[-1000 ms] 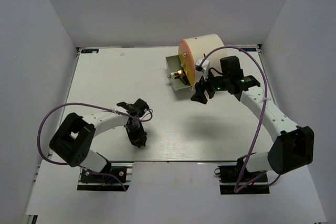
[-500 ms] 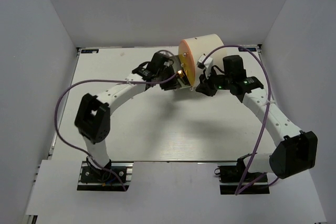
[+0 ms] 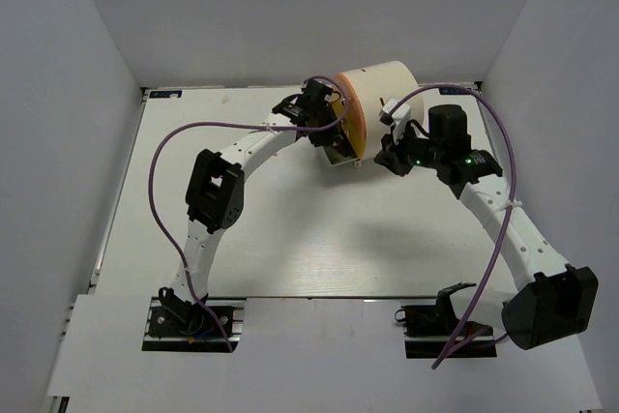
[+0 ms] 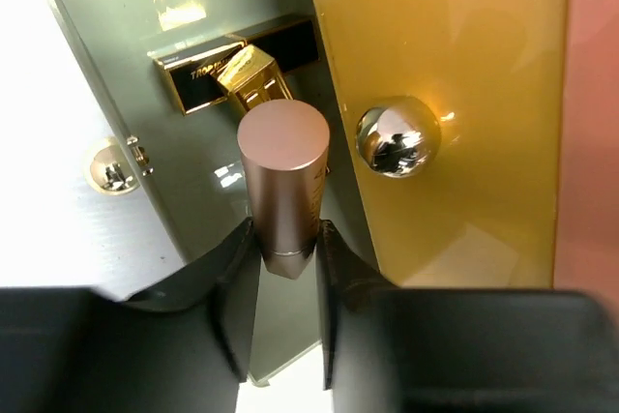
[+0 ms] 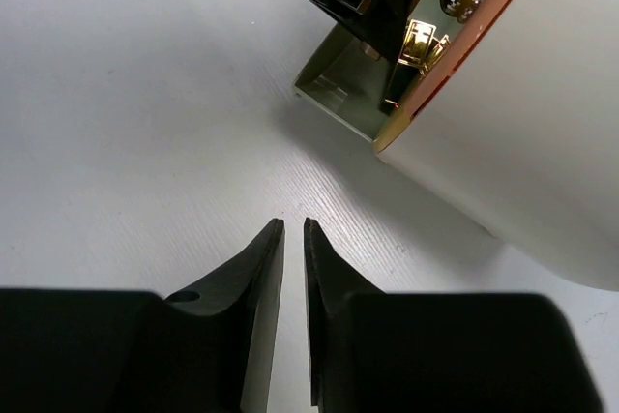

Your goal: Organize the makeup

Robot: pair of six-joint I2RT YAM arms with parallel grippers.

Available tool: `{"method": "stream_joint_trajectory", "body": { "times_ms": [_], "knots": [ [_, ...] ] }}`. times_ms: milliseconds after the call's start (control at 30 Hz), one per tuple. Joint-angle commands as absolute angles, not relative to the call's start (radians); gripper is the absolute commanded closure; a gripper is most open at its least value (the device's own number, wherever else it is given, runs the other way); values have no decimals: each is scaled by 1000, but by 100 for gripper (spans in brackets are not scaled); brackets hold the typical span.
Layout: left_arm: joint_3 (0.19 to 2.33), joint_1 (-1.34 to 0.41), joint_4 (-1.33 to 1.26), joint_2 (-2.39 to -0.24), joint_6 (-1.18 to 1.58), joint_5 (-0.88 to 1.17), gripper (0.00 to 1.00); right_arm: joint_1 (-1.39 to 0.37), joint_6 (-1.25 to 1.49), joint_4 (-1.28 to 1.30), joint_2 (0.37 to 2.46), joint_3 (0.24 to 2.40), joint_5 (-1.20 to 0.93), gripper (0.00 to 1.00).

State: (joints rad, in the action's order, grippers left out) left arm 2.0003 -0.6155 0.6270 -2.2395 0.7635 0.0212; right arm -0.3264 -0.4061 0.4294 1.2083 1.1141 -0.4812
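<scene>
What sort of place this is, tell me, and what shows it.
Probably a robot test cell: plain white walls box in a white table, two cabled arms are bolted at its near edge, and the left gripper holds a pink lipstick at the drawer of a cream cylinder.

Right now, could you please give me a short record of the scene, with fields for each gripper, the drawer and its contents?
left gripper: shut on the pink lipstick tube, held over the open drawer
right gripper: fingers nearly together, holding nothing, over the table
drawer contents: black and gold lipstick lying inside
drawer housing: cream cylinder with orange front
</scene>
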Motion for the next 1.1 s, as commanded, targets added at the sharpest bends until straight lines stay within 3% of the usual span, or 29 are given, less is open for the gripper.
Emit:
{"method": "stream_joint_trajectory", "body": {
  "times_ms": [0, 133, 300, 467, 567, 700, 767, 833, 933, 967, 1067],
  "knots": [
    [2016, -615, 627, -2171, 736, -6, 58, -316, -391, 388, 1196, 1111, -488, 79],
    [2016, -615, 618, -2168, 735, 41, 32, -314, -390, 383, 1204, 1118, -494, 71],
    [2006, -615, 603, -2122, 739, 28, 25, -311, -391, 385, 1207, 1127, -489, 61],
    [1970, -615, 592, -2011, 735, -64, 30, -293, -313, 330, 1224, 1158, -408, 57],
    [1831, -597, 531, -1870, 735, -87, 44, -259, -246, 322, 1273, 1239, -420, 49],
    [1567, -548, 404, -1657, 761, -69, 60, -210, -149, 347, 1364, 1380, -453, 22],
    [1424, -500, 368, -1571, 808, -46, 72, -187, -101, 347, 1423, 1454, -433, 15],
    [1332, -441, 319, -1533, 871, 52, 77, -157, -40, 342, 1491, 1506, -422, 11],
    [1160, -391, 171, -1520, 939, 196, 73, -97, 23, 393, 1623, 1664, -462, 11],
    [1104, -364, 132, -1532, 984, 227, 63, -89, 32, 412, 1653, 1736, -478, 11],
    [1054, -325, -29, -1586, 1043, 330, 46, -52, 41, 410, 1733, 1813, -489, 11]
  ]
}}
